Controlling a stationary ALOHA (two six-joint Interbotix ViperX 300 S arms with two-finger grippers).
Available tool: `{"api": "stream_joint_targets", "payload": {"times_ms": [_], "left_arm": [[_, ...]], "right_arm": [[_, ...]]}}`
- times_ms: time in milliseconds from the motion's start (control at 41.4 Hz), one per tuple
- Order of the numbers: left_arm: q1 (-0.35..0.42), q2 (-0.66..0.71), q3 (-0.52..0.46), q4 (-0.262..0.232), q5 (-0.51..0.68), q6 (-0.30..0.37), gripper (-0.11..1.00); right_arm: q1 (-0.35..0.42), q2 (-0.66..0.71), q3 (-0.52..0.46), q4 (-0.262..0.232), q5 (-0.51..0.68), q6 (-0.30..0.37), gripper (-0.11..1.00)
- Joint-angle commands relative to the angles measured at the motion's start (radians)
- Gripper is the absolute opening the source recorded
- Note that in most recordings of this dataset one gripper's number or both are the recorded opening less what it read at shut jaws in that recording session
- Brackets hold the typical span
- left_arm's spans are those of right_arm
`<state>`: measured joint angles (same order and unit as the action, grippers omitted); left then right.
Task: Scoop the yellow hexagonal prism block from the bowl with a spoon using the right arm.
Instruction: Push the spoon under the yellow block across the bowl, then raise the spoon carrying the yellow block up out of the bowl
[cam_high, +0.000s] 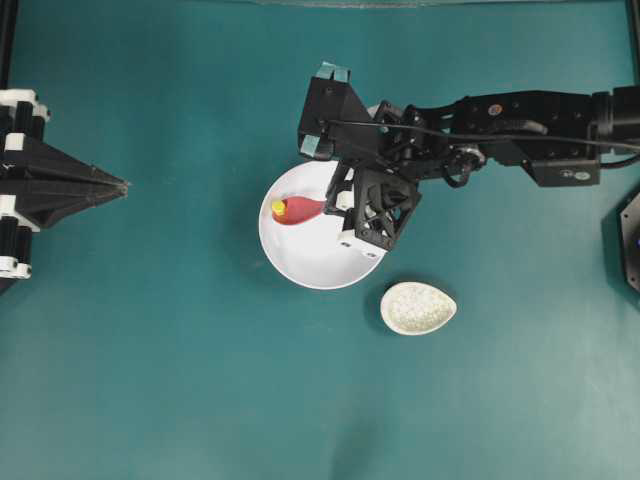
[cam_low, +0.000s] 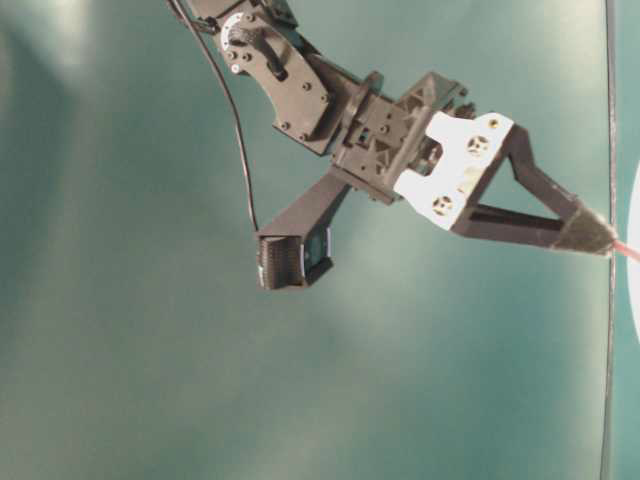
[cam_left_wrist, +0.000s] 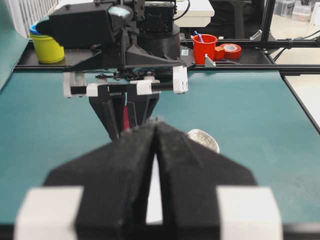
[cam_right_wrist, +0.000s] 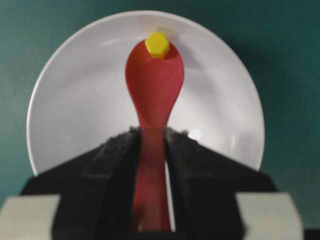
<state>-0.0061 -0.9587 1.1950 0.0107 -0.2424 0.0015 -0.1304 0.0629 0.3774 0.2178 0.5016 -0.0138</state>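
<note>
Right gripper (cam_right_wrist: 150, 145) clamped on the handle of the pink-red spoon (cam_right_wrist: 154, 85), fingers (cam_right_wrist: 112, 160) pressed against it on both sides. Reaches in from the right side of the teal table (cam_high: 150, 380) and hangs over the right half of the white bowl (cam_high: 310, 262). Spoon scoop pointing left, down inside the bowl. Yellow hexagonal prism block (cam_high: 278, 207) sitting right at the far tip of the scoop, near the bowl's left rim; looks like it's on the lip of the spoon, but can't tell for sure if it's fully in the scoop or just touching the edge. Left gripper (cam_left_wrist: 156, 131) pinched shut with nothing in it, parked at the left edge, well apart from the bowl, pointing toward it. Small speckled cream spoon rest (cam_high: 418, 308) on the table just beside the bowl, to its near right.
</note>
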Motion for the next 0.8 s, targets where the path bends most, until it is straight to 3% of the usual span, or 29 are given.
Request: {"api": "stream_joint_targets", "payload": {"times_ms": [0, 386, 531, 772], "left_arm": [[0.0, 0.009, -0.008, 0.003, -0.005, -0.002, 0.0], [0.0, 0.009, -0.008, 0.003, -0.005, -0.002, 0.0], [0.0, 0.009, -0.008, 0.003, -0.002, -0.002, 0.0], [0.0, 0.009, -0.006, 0.003, -0.002, -0.002, 0.0]], "right_arm": [[0.009, -0.046, -0.02, -0.002, -0.003, 0.0, 0.23], [0.041, -0.164, 0.021, -0.002, -0.017, 0.002, 0.23], [0.054, -0.238, 0.086, -0.015, -0.098, -0.003, 0.23], [0.064, -0.4, 0.238, -0.086, -0.295, -0.037, 0.23]]}}
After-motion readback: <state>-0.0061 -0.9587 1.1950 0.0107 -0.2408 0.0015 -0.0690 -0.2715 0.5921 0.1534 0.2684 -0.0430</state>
